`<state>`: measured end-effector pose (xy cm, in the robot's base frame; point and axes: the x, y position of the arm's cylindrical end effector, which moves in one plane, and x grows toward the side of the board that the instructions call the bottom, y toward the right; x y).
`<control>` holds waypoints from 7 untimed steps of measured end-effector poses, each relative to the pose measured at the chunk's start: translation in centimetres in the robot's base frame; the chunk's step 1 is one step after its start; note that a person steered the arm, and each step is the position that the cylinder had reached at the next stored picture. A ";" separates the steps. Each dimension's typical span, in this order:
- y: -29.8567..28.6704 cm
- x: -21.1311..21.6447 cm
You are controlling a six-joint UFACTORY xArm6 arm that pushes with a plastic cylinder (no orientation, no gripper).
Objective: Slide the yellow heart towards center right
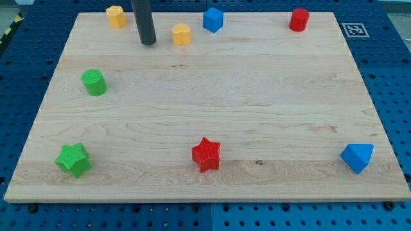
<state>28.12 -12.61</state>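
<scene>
My tip [148, 42]: far left, just left of the yellow heart [182, 34], apart.
Jaws: the rod has none.
Yellow block [115, 16]: far left corner.

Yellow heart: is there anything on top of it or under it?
Nothing lies on the yellow heart. It sits on the wooden board; its underside is hidden. My tip stands to its left, apart.

We see the rod [144, 22] cut off by the view's top edge at 12 o'clock; the surface's [205, 115] near corners at 7 and 5 o'clock are in view.
</scene>
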 end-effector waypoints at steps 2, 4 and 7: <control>1.3 -2.7; 3.3 -1.4; 7.3 -2.1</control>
<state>26.00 -5.26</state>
